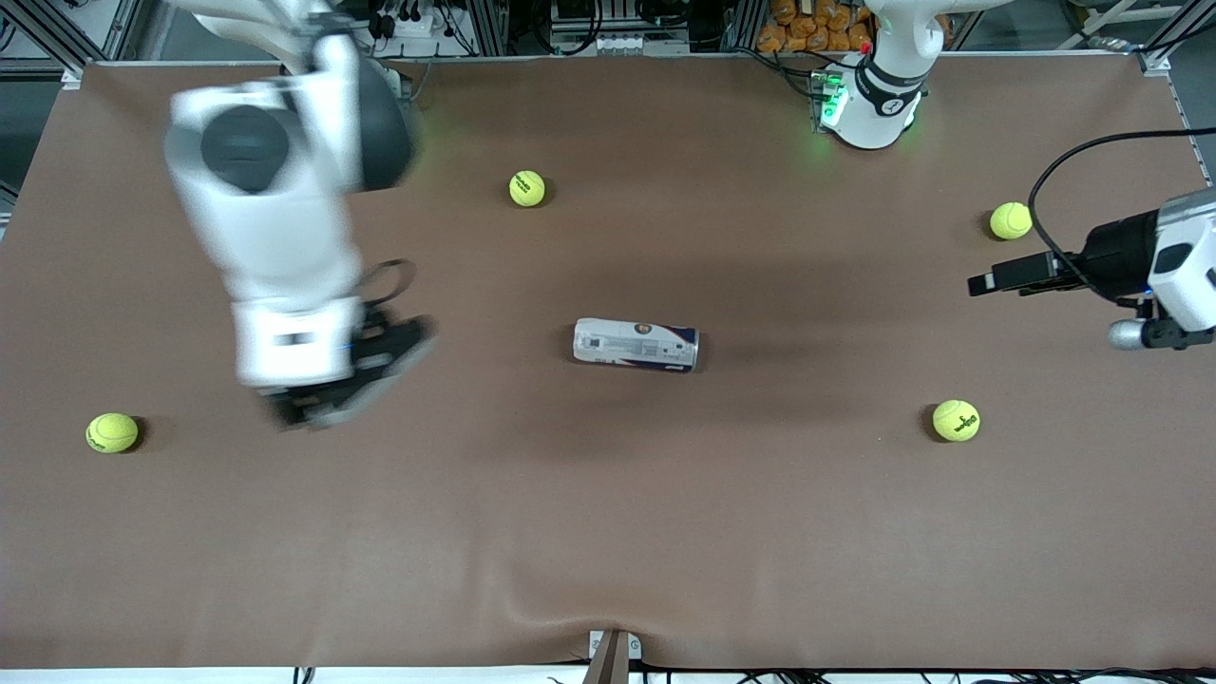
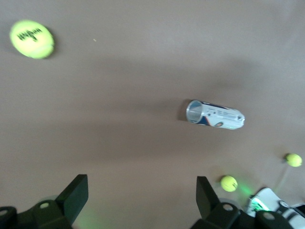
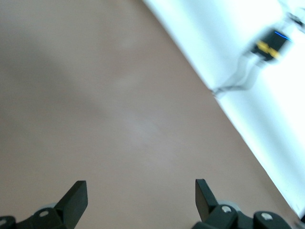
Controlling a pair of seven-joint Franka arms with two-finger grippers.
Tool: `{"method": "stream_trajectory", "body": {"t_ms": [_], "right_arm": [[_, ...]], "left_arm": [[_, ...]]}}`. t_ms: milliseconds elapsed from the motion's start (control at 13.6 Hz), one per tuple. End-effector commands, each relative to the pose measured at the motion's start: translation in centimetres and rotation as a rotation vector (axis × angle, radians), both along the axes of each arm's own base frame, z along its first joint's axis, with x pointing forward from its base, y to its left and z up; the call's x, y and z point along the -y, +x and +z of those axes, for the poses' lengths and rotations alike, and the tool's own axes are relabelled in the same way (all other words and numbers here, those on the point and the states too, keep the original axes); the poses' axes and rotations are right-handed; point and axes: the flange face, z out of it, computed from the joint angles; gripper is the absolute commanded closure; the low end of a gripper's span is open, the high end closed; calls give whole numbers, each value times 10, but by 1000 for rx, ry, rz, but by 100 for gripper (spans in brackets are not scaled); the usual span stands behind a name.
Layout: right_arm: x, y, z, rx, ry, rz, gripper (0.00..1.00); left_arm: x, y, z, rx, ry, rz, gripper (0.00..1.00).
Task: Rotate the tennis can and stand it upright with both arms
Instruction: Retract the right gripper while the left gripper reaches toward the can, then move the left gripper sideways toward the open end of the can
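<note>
The tennis can [image 1: 635,345] lies on its side in the middle of the brown table, white and navy label up. In the left wrist view the tennis can [image 2: 215,115] shows its round rimmed mouth, well away from the jaws. My left gripper [image 1: 988,280] hangs open over the left arm's end of the table, empty; its fingers [image 2: 76,193] frame bare cloth. My right gripper [image 1: 356,380], blurred by motion, hovers over the cloth toward the right arm's end. It is open and empty, its fingers [image 3: 76,195] over bare cloth, and the can is out of that view.
Several yellow-green tennis balls lie around: one [image 1: 527,188] near the bases, one [image 1: 1010,220] and one [image 1: 956,420] at the left arm's end, one [image 1: 112,432] at the right arm's end. The table edge [image 3: 224,107] crosses the right wrist view.
</note>
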Motion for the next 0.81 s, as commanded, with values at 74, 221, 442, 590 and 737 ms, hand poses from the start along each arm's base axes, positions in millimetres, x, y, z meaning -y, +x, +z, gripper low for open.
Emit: {"method": "stream_trajectory", "body": {"t_ms": [74,221,442,590,737], "right_arm": [[155,15,44,7,121,-101,0],[217,10,56,27,169,-209,0],[268,-9,55,-70,268,-365,0],[277,-18,50,-119,337,-588,0],[270,-25,57,-133,367,-763,0]], "left_arm": [[7,-3,-38,-55,-187,-4,0],[2,-3,-72,-82,-293,-2,0],[11,-12,-112,-111,-401,-10,0],[20,-18,-127,-126,-412,-14,0],[41,-26,-139,-133,-451,-27,0]]}}
